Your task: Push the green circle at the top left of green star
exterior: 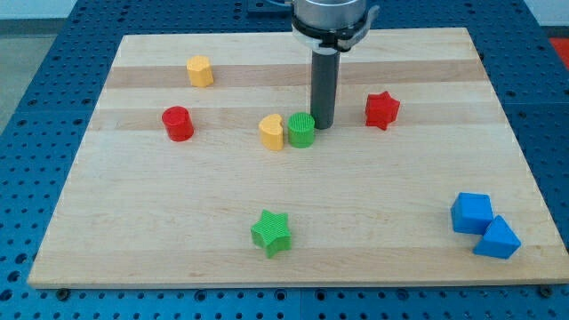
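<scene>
- My tip (pixel 323 125) stands on the wooden board (pixel 133 231), its dark rod upright; being a bare rod, it has nothing to open or close and carries nothing.
- The green circle (pixel 301 130) sits just beside my tip on the view's left, a shade toward the view's bottom, apparently touching or a hair apart; contact cannot be told for certain.
- A yellow block (pixel 272 132) lies beyond the green circle from my tip, just off its far side on the view's left.
- The green star (pixel 271 233) lies well away from my tip toward the view's bottom and slightly to the view's left.
- The deciding relation: my tip is on the circle's right, so a push from here would drive it toward the view's left, into the yellow block; judged from this, that neighbour may get shoved along.
- The circle is above the star, but slightly to the right, so the goal spot, up-left of the star, looks still some way off.
</scene>
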`<control>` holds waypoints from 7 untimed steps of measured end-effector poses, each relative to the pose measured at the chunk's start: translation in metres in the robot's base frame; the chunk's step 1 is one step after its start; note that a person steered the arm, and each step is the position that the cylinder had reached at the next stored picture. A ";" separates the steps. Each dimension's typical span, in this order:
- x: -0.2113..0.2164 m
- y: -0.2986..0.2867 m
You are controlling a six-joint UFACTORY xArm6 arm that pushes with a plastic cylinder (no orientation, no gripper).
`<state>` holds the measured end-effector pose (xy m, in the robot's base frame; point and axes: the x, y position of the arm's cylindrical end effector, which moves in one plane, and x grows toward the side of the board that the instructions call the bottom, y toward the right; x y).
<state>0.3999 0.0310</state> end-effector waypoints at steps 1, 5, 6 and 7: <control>0.016 -0.006; 0.010 -0.033; 0.029 -0.044; 0.058 -0.044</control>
<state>0.4577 -0.0133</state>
